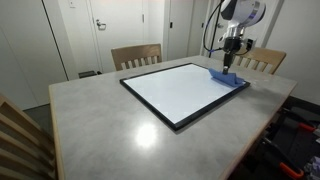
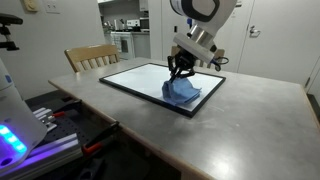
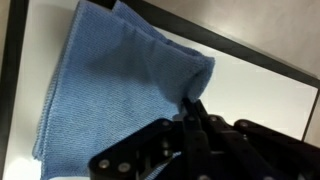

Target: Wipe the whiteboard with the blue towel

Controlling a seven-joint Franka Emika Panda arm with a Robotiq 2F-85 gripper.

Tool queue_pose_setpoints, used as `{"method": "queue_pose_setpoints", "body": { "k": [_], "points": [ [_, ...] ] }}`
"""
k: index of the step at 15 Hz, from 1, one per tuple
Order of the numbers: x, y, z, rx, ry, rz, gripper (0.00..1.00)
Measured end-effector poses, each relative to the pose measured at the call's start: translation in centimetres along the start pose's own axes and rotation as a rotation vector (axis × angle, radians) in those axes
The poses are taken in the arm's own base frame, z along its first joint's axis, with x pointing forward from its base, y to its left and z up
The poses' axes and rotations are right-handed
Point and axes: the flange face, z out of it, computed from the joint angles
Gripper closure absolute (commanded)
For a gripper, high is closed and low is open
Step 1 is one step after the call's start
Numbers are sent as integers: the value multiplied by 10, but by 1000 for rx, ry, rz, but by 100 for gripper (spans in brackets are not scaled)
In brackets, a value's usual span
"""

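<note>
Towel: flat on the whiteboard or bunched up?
Bunched. The gripper pinches the towel into a raised fold; the rest lies on the whiteboard corner.

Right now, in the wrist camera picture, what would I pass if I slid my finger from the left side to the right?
The whiteboard with its black frame → the blue towel → the gripper, pinching the towel's right edge → the bare white board surface.

text: none legible | labels: none | brands: none | numbers/signs: none
</note>
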Motion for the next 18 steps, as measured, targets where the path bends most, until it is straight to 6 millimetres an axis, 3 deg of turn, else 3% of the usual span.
{"method": "queue_pose_setpoints", "body": {
  "k": [18],
  "points": [
    [29, -50, 31, 12, -48, 28, 99]
  ]
}}
